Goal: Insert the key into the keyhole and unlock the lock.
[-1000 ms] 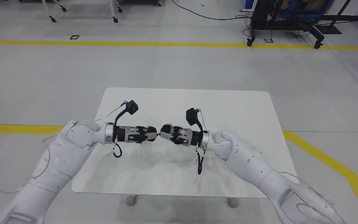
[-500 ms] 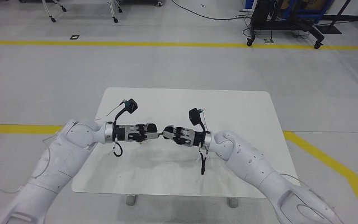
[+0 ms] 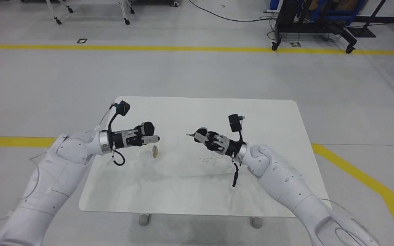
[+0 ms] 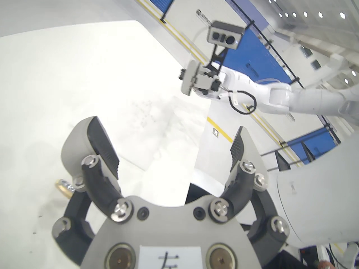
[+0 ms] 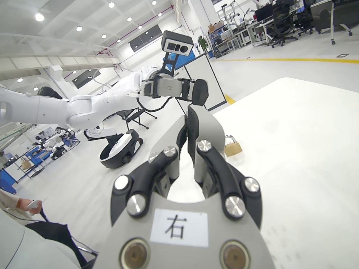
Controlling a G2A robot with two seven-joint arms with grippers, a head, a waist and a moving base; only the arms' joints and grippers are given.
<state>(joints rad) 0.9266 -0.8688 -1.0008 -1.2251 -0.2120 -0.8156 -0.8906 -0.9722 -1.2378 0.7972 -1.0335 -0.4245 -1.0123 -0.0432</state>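
The lock (image 3: 155, 150) stands upright on the white surface (image 3: 265, 184), left of its middle and roughly midway between the far and near edges. It is a small brass padlock, free of both arms.

Farthest left, the left gripper (image 3: 152, 139) hangs just above the lock on its far side. Its fingers (image 4: 96, 138) are spread wide and grasp nothing. In the left wrist view the lock (image 4: 62, 187) peeks out beside the base of one finger, outside the gap between the fingers.

Toward the middle of the surface, well apart from the lock, the right gripper (image 3: 196, 133) points its fingers (image 5: 196, 124) back at the left arm. They are clenched on the key (image 3: 188, 134), a thin sliver jutting from the tips. In the right wrist view the lock (image 5: 232, 147) sits on the surface beyond these fingers.
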